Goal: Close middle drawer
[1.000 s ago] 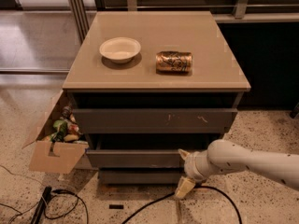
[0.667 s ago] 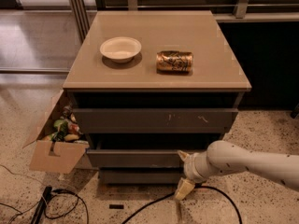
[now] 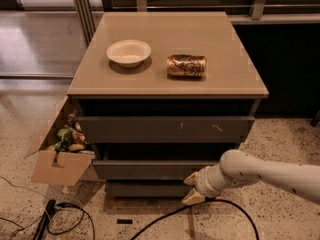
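The middle drawer (image 3: 150, 170) is a wide plain grey front, pulled out a little below the taller scuffed top front (image 3: 165, 129). Its shallow tray shows as a dark gap above the front. My gripper (image 3: 192, 188), on a cream arm coming in from the right, sits at the drawer front's lower right, low near the floor. Its two cream fingers (image 3: 191, 179) are spread apart with nothing between them. The upper fingertip is at the drawer front's bottom edge.
The narrower bottom front (image 3: 145, 189) sits set back under the middle drawer. A white bowl (image 3: 129, 52) and a toppled can (image 3: 186, 66) lie on the cabinet top (image 3: 225, 79). An open cardboard box (image 3: 57, 156) of items stands at the left. Black cables (image 3: 165, 216) run over the floor.
My gripper has shifted slightly left and down. The drawer and everything else look unmoved.
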`<state>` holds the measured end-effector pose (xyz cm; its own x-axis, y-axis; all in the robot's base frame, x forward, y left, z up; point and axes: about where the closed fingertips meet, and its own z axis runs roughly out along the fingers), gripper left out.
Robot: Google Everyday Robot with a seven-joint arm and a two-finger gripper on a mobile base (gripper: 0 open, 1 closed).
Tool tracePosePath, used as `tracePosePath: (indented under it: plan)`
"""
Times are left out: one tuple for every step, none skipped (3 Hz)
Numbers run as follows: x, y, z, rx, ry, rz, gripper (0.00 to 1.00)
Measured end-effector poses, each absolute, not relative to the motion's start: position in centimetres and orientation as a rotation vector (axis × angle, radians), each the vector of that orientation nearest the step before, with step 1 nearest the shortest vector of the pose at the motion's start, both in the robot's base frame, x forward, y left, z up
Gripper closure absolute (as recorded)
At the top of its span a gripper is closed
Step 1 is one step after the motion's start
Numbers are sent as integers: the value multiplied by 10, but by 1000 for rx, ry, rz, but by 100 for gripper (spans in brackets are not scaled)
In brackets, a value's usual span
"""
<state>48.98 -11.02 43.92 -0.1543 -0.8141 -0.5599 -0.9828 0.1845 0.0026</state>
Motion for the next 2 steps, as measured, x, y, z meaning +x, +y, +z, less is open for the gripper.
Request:
tracePosePath:
  plan:
    - [476,-110,407,-1665,2070,582,67]
    - [503,-117,385,-1642,2114,486,91]
